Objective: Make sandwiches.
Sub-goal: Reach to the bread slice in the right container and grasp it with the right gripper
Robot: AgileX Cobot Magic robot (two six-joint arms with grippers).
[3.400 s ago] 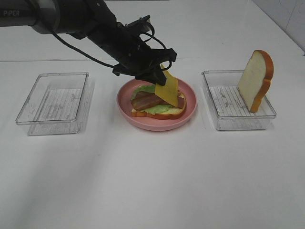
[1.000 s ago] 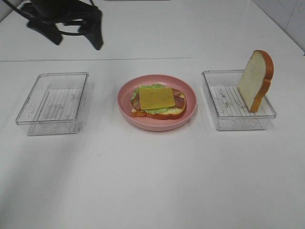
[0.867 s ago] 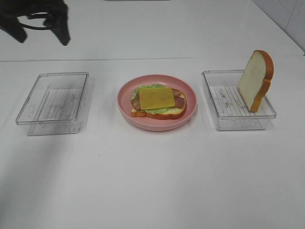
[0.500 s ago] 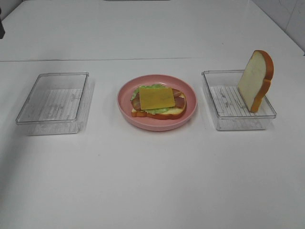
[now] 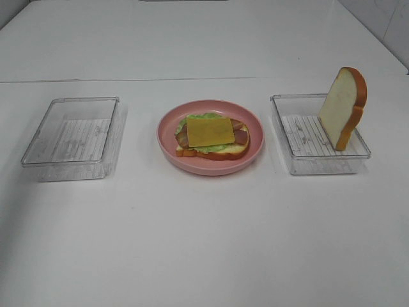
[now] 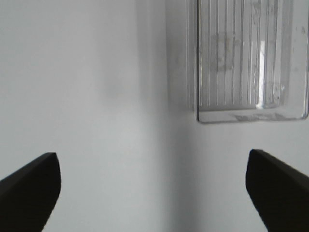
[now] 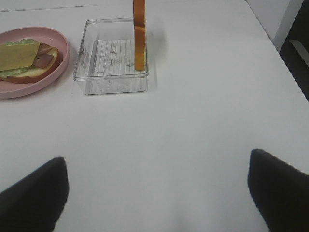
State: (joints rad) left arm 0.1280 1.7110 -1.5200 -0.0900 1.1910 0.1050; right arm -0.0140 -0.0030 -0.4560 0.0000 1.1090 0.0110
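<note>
Open-faced stack sits on the pink plate (image 5: 166, 142), mid-bench: bottom bread slice (image 5: 214, 153), ruffled lettuce (image 5: 202, 118), bacon strips (image 5: 240, 133), cheese square (image 5: 210, 130) flat on top. Top bread slice (image 5: 342, 107) is the missing piece; it stands on edge in the right tray (image 5: 285, 141), right of the plate, leaning at that tray's far-from-plate side. Left tray (image 5: 70, 137), left of the plate, holds nothing visible.

Left end effector (image 6: 152, 186): released, fingers spread wide, nothing between them, hovering over bare bench just beside the left tray's corner. Right end effector (image 7: 157, 191): also released and empty, over bare bench on the side of the right tray away from the plate.

Handling guess: the upright slice looks like a light toy, probably foam or soft plastic, smooth faces, crust rim orange-brown. Likely tips easily if nudged. Best hold: pinch across the two flat faces near the upper crust, where it stands clear of the tray wall. Tray is clear and light, may slide if bumped. The cheese lies loose, so setting bread down off-centre could shift it.
</note>
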